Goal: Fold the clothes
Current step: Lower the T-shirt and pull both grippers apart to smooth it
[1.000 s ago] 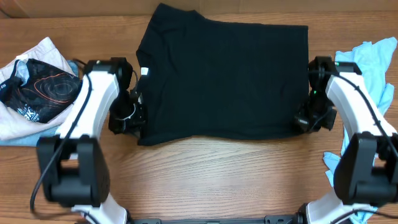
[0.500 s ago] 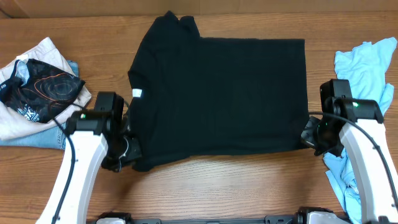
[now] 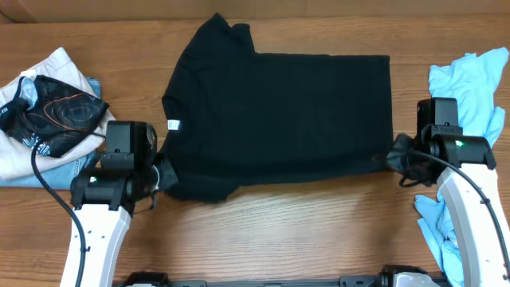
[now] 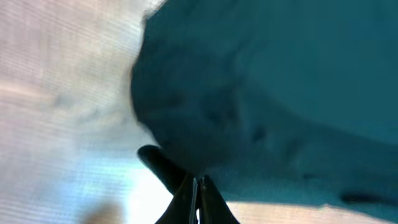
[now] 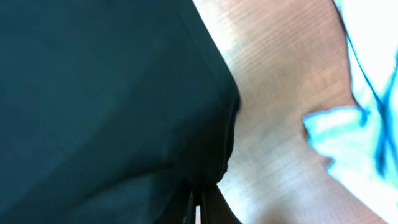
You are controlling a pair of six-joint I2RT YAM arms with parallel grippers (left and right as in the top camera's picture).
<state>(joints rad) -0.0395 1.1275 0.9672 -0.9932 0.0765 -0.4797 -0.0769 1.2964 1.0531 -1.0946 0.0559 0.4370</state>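
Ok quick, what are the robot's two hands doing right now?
Left gripper: closed, holding the black T-shirt at its edge.
Right gripper: closed, holding the same shirt's opposite edge.

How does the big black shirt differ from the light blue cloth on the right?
The black T-shirt is spread out; the light blue cloth sits rumpled in a heap. The left gripper and right gripper pinch the black T-shirt's lower corners; neither holds the light blue cloth. The light blue cloth rests on the wooden table; the shirt's lower edge is held up above it.
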